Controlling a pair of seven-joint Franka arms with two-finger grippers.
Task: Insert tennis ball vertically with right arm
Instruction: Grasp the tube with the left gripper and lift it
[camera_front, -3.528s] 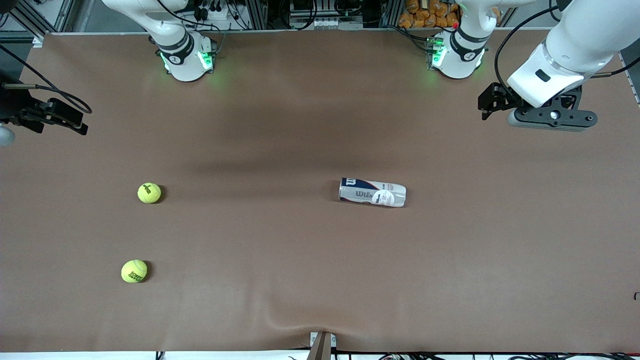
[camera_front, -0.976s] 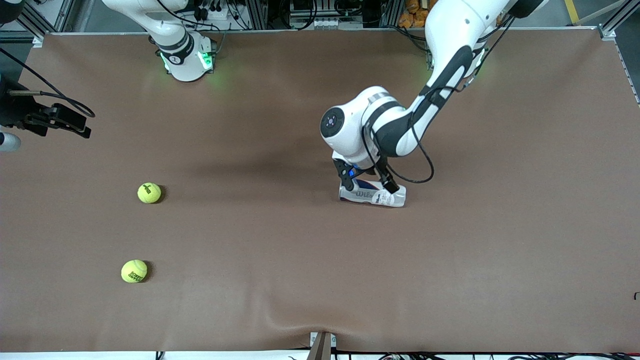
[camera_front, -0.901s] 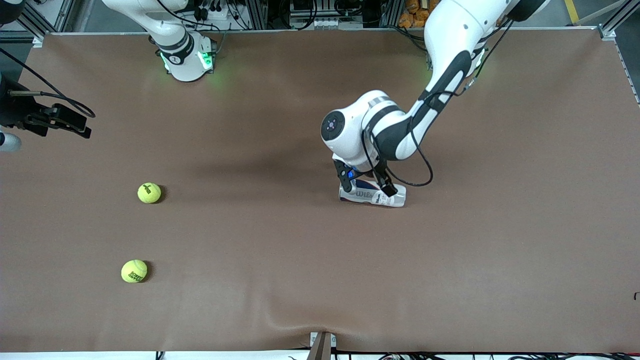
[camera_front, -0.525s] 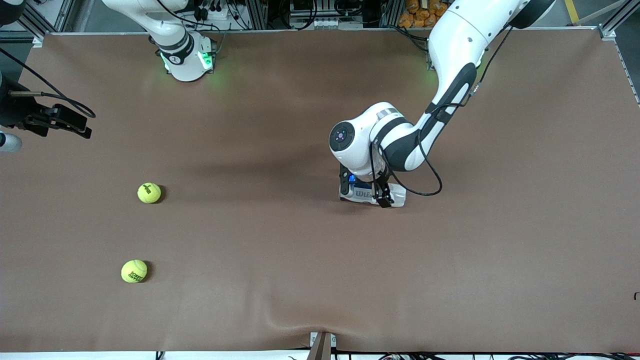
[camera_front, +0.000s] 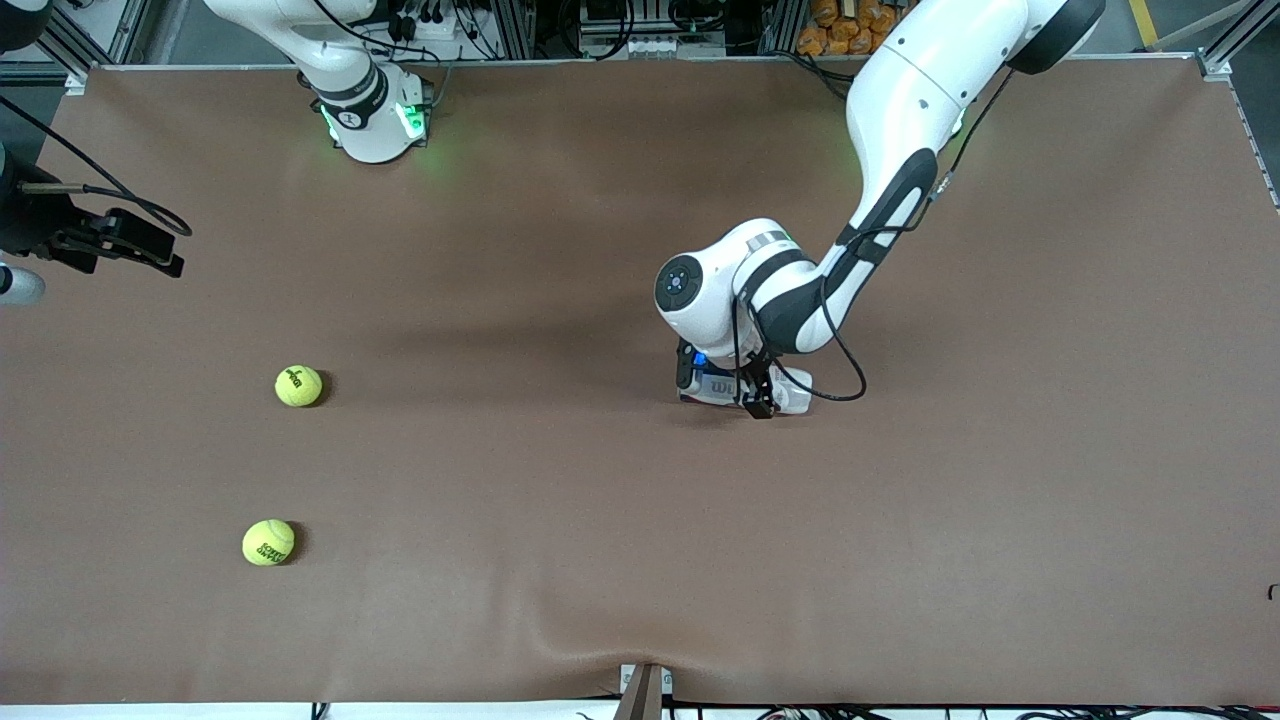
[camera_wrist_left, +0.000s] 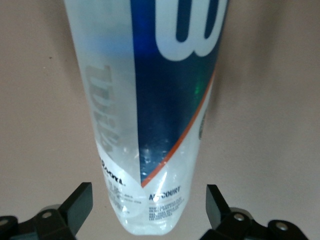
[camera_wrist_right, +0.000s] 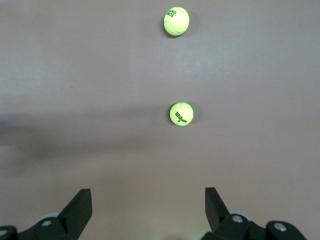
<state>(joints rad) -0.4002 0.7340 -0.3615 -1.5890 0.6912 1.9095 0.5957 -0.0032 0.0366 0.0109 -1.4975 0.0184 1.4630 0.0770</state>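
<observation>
Two yellow tennis balls lie toward the right arm's end of the table: one (camera_front: 299, 385) (camera_wrist_right: 181, 114), and another (camera_front: 268, 542) (camera_wrist_right: 176, 21) nearer the front camera. A clear can (camera_front: 790, 400) (camera_wrist_left: 155, 100) with a blue and white label lies on its side mid-table. My left gripper (camera_front: 721, 383) (camera_wrist_left: 148, 197) is down over it, open, one finger on each side of the can's clear end with gaps showing. My right gripper (camera_front: 150, 250) (camera_wrist_right: 148, 197) waits open and empty at the table's edge, apart from both balls.
The brown table cover (camera_front: 560, 520) bulges into a wrinkle at the front edge, by a small metal bracket (camera_front: 643, 688). The left arm (camera_front: 890, 150) stretches from its base over the table down to the can.
The left arm swung in from its end of the table. In the last second its gripper turned and lowered until the fingers straddle the can. The balls, the can and the right arm stayed still.
</observation>
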